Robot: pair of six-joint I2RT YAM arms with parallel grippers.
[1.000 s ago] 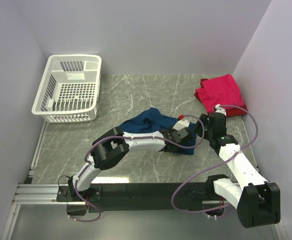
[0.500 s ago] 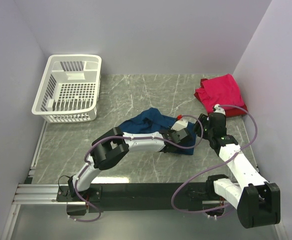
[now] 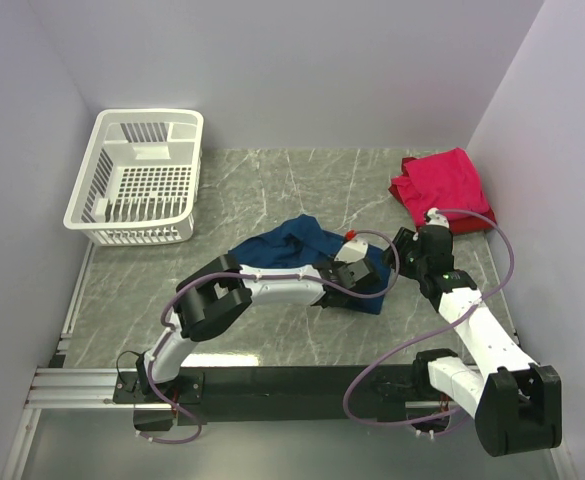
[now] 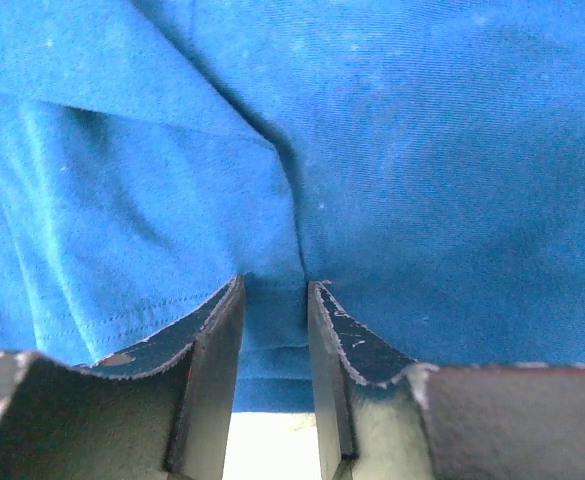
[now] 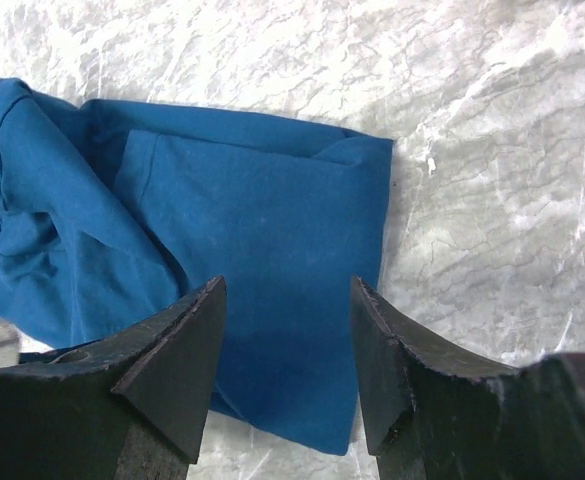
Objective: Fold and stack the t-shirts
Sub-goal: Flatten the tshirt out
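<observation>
One navy t-shirt (image 3: 292,240) lies crumpled on the tabletop (image 3: 272,180); left tool (image 4: 274,290) sits part open at its fold, right tool (image 5: 287,290) hovers spread apart.

A navy blue cloth t-shirt (image 3: 294,240) lies crumpled near the middle of the grey marbled table (image 3: 272,180). The left gripper (image 3: 357,272) rests on its right-hand part, its white arm stretched along the cloth's near side — the right gripper (image 3: 403,249) sits just beside that same edge. Folded pinkish-red cloth shirts (image 3: 444,185) lie in the far right corner; a white slotted plastic basket (image 3: 112,215) stands far left.
</observation>
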